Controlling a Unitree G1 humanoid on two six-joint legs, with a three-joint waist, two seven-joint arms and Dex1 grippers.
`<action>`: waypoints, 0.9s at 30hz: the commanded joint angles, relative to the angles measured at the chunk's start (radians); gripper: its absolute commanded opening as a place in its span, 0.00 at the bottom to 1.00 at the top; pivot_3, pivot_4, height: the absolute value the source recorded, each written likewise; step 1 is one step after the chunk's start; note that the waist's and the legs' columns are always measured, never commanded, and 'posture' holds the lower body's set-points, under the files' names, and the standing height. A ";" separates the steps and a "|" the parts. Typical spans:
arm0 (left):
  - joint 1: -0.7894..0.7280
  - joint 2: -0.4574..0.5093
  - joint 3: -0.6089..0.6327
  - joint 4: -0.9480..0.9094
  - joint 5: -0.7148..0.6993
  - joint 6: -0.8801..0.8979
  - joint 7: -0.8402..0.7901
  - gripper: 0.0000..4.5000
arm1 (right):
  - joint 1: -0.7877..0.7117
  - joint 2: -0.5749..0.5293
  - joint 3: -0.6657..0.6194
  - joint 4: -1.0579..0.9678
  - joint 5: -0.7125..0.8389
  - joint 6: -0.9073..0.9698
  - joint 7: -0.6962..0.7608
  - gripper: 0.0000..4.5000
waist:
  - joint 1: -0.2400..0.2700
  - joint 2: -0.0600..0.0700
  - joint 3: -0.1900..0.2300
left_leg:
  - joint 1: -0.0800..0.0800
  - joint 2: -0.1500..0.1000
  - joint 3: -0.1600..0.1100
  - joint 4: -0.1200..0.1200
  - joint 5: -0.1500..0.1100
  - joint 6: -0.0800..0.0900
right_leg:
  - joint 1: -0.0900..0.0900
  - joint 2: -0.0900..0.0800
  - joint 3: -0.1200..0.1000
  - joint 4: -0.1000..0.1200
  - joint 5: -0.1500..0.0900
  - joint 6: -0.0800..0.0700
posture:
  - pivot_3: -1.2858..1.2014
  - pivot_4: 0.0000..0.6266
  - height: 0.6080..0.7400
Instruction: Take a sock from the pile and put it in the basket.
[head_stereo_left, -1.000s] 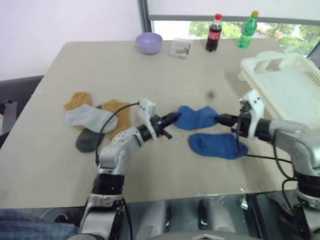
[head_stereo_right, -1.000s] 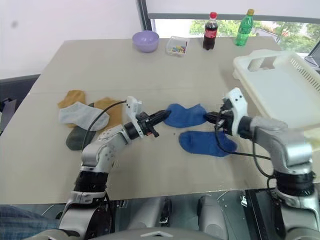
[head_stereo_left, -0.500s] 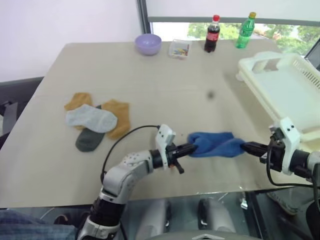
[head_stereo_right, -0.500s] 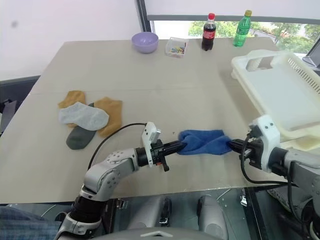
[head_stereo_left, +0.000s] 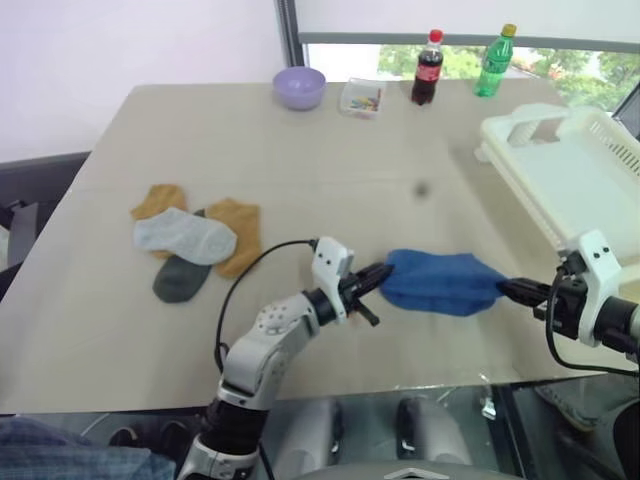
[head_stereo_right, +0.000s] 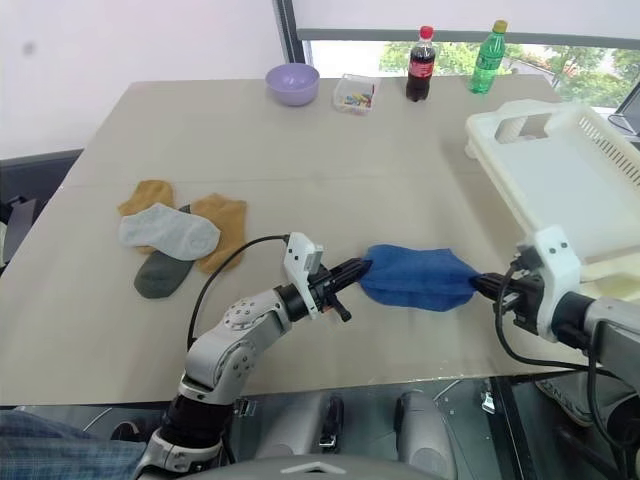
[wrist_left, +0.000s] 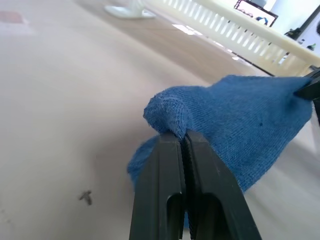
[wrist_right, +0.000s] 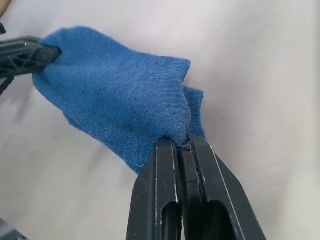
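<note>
Left gripper (head_stereo_left: 381, 273) and right gripper (head_stereo_left: 510, 289) both clamped tight on opposite ends of royal-blue sock (head_stereo_left: 440, 281), stretched between them above table (head_stereo_left: 300, 150).

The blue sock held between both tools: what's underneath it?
A second layer of blue fabric shows under the blue sock; whether it is another sock cannot be seen. Below lies the table.

Silver arms, white wrist blocks, black cables.
</note>
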 joint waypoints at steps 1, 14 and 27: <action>-0.019 -0.003 -0.023 0.021 0.019 -0.018 -0.006 0.02 | 0.005 0.009 0.010 0.015 -0.008 -0.041 -0.023 0.00 | 0.000 0.000 0.000 | 0.000 0.000 0.000 0.000 0.000 0.000 | 0.000 0.000 0.000 0.000 0.000 0.000 | 0.52 0.24 0.97; -0.037 -0.002 -0.039 0.052 0.024 0.023 -0.014 0.02 | 0.038 0.034 0.095 0.047 -0.010 -0.095 -0.065 0.00 | 0.000 0.000 0.000 | 0.000 0.000 0.000 0.000 0.000 0.000 | 0.000 0.000 0.000 0.000 0.000 0.000 | 0.52 0.24 0.97; -0.058 0.007 -0.066 0.087 0.051 0.052 -0.028 0.00 | 0.067 0.027 0.120 0.100 -0.055 -0.128 -0.100 0.21 | -0.001 0.000 0.000 | 0.000 0.000 0.000 0.000 0.000 0.000 | 0.000 0.000 0.000 0.000 0.000 0.000 | 0.52 0.24 0.97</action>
